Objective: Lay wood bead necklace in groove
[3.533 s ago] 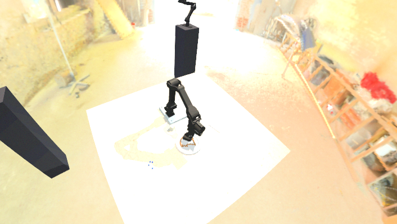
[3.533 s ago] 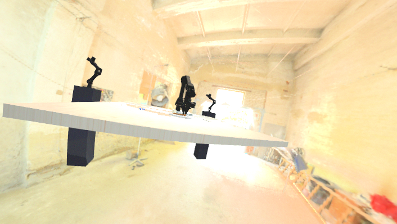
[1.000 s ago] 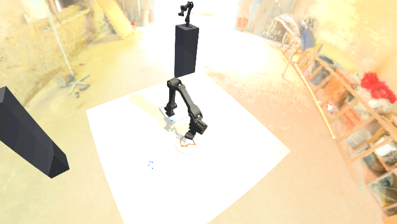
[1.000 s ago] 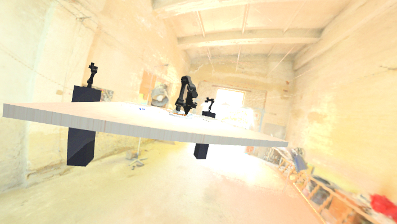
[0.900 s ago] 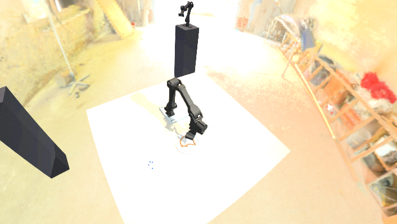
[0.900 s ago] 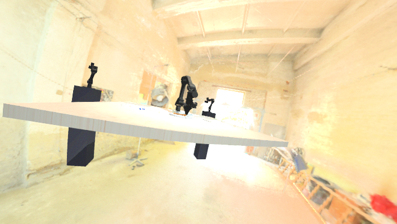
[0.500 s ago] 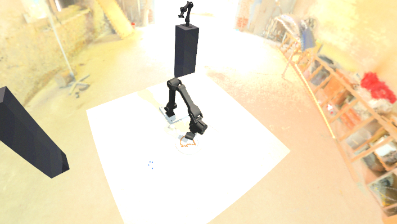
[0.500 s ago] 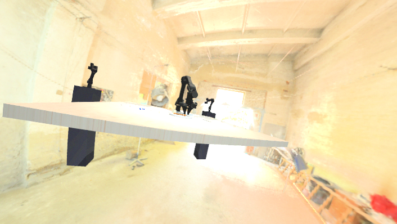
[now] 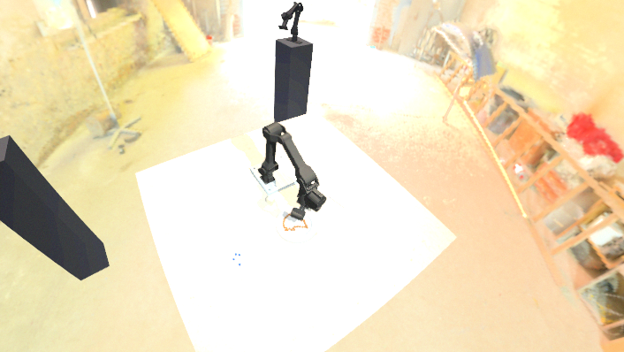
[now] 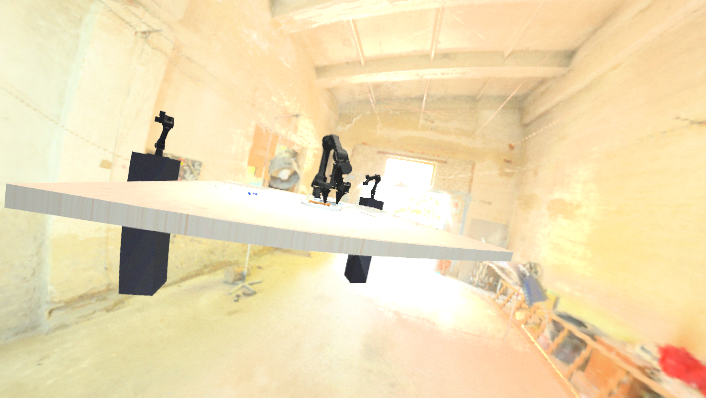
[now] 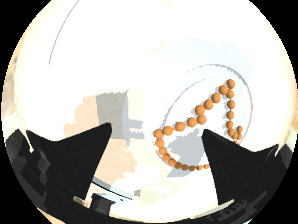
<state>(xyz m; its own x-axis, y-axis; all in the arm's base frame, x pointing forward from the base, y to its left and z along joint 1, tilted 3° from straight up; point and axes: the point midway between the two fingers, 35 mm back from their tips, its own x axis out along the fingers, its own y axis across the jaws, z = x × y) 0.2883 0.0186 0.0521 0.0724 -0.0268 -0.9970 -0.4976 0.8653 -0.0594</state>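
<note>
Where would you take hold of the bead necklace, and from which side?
I'd pinch the necklace from above, fingers either side of the strand, at the slanting run of beads cutting across the round board. That run lies inward of the rim, leaving room beside it, while the far corner bunches up.
</note>
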